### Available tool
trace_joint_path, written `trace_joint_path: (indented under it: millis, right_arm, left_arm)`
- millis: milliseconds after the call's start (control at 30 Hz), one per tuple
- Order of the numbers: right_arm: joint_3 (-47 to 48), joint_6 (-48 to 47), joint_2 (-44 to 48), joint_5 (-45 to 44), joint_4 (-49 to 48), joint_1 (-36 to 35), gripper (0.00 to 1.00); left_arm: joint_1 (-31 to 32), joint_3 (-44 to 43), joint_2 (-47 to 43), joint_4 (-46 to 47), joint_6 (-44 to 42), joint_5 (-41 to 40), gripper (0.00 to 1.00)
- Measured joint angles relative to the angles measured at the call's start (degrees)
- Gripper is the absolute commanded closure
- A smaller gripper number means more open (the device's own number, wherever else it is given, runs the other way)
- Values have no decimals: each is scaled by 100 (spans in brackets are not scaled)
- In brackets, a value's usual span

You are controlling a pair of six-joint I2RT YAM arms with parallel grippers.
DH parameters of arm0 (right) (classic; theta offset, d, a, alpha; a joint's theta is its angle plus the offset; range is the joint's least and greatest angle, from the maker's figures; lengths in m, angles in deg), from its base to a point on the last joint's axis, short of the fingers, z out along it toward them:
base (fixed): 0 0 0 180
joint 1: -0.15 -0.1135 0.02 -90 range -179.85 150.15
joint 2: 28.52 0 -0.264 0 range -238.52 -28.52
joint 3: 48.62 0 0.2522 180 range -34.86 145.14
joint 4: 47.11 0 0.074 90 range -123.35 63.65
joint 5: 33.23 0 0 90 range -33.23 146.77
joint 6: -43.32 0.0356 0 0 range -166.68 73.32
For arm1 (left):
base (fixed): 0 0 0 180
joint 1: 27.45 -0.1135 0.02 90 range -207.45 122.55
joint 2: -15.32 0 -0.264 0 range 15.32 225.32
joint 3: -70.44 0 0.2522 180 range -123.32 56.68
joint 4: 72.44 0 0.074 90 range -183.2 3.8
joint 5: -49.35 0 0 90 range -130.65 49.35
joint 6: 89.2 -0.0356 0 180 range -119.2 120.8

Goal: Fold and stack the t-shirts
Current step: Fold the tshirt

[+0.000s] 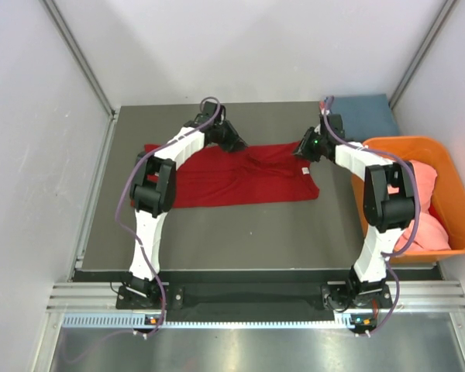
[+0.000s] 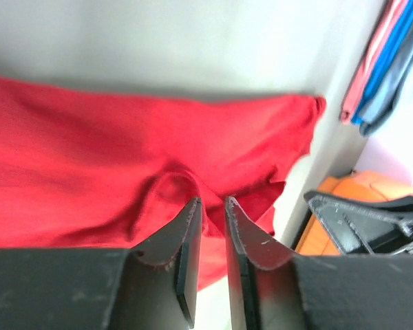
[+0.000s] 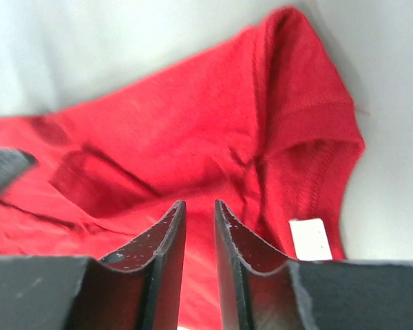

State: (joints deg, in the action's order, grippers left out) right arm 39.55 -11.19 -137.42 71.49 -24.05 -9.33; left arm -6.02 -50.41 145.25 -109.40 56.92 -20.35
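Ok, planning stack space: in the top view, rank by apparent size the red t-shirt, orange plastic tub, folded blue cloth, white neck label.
Orange plastic tub and spread red t-shirt: too close to rank.
Folded blue cloth, partly arm-hidden.
White neck label, smallest.

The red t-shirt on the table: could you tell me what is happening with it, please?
Both arms are at the far edge of the red t-shirt, which lies across the table. The left gripper and right gripper hover over it with jaws slightly parted. A salmon-pink shirt lies in the orange tub.
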Motion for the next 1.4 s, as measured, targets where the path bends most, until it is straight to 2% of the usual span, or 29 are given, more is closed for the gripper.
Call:
trace_joint_path:
  millis: [267,533,967,1400]
  right_arm:
    - [-188,-844,107,232,446,9,73]
    - [-205,-1512,133,715,542,15,73]
    - [-520,-1637,133,758,485,13,72]
    - [-581,-1578,122,894,282,-11,72]
  left_arm:
    - [-160,17,-20,-299,-935,-372,69]
    - [-94,682,-256,-107,-1781,-9,69]
    - [-57,811,-258,190,-2455,310,68]
    - [111,809,-155,313,-2695,557,69]
